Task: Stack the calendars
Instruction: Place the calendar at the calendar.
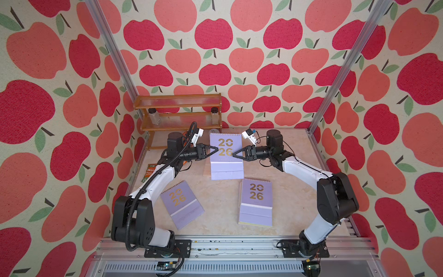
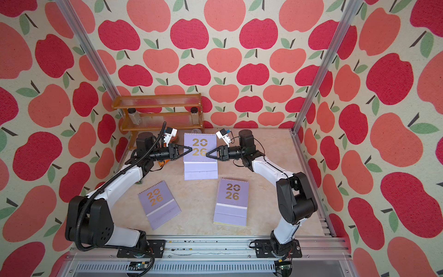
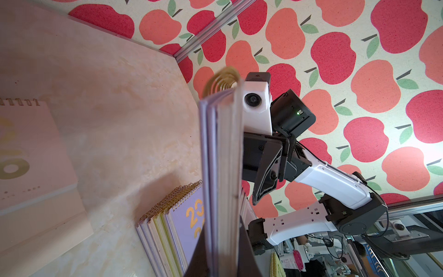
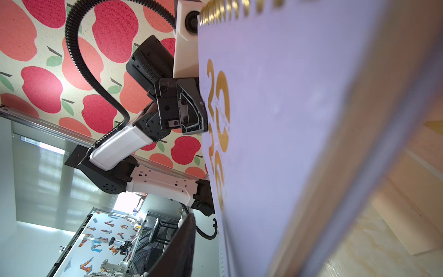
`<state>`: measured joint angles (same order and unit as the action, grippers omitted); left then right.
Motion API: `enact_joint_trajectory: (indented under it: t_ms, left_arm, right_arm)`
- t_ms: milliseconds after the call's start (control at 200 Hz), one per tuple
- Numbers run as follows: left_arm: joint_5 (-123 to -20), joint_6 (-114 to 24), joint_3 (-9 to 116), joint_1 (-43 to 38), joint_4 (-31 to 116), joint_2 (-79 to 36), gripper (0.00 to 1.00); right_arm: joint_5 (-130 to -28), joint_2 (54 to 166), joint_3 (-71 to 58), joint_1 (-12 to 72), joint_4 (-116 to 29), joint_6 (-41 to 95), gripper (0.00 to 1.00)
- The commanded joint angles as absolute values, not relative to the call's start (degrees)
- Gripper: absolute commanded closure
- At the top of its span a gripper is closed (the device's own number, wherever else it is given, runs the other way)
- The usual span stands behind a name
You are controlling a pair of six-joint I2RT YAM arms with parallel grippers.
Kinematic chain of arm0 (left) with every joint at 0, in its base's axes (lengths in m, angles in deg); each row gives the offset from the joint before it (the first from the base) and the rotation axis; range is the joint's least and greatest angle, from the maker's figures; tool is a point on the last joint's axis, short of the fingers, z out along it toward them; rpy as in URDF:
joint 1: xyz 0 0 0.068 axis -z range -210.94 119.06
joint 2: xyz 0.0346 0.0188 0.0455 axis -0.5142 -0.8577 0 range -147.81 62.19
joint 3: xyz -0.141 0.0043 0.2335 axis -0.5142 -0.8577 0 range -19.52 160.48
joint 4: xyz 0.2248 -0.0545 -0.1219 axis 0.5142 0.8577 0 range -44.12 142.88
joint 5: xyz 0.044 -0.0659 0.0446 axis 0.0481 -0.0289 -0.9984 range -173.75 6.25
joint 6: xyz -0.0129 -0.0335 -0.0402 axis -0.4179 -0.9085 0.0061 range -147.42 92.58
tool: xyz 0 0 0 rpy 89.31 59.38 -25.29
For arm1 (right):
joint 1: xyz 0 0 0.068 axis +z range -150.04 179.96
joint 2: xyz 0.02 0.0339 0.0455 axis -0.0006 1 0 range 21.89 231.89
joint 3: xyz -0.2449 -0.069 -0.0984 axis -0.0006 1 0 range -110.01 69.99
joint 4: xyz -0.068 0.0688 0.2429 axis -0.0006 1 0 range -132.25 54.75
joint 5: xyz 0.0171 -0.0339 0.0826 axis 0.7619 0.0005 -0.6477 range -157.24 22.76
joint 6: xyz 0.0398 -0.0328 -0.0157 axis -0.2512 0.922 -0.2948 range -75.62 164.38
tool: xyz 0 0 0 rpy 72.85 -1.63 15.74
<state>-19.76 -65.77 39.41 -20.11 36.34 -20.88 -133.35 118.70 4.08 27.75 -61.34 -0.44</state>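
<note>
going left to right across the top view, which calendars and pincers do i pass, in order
tilted lilac calendar → left pincer → raised lilac calendar → right pincer → calendar stack

We find both top views bright and evenly lit, the shadows on the tabletop soft and faint; the apple-print walls swell and stretch toward the picture edges; in the right wrist view the lilac calendar lies so close to the lens that its near edge smears into blur, and a window glares behind; in the left wrist view a pink calendar looks washed out and soft.
</note>
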Motion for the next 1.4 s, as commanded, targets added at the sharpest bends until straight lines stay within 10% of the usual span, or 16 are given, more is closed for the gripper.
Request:
enact_joint_trajectory:
  t_ms: [0,200,375,540,845,1396]
  left_arm:
    - [-17.7,-63.3,42.6,-19.4,36.5,-22.4,1.00]
    - [-17.9,-63.2,43.6,-17.9,36.2,-24.2,0.94]
    - [-19.0,-63.1,44.3,-17.5,37.1,-25.0,0.38]
    - [-19.8,-61.1,45.2,-17.6,39.8,-24.5,0.15]
    - [-19.6,-62.4,44.7,-17.8,38.2,-25.4,0.12]
    - [-19.5,-62.5,43.9,-17.5,38.3,-24.2,0.12]
  right_arm:
    - [-135.2,115.8,6.1,27.3,-63.7,0.4,0.68]
    - [-133.3,111.8,10.0,26.4,-64.0,0.7,1.00]
    - [-132.4,107.9,14.2,25.4,-63.2,0.1,1.00]
    - [-130.1,100.7,15.9,23.0,-45.8,7.4,1.00]
    - [-123.8,87.4,20.2,17.7,-12.7,17.4,1.00]
    - [-121.8,75.4,36.0,15.1,-12.9,10.6,1.00]
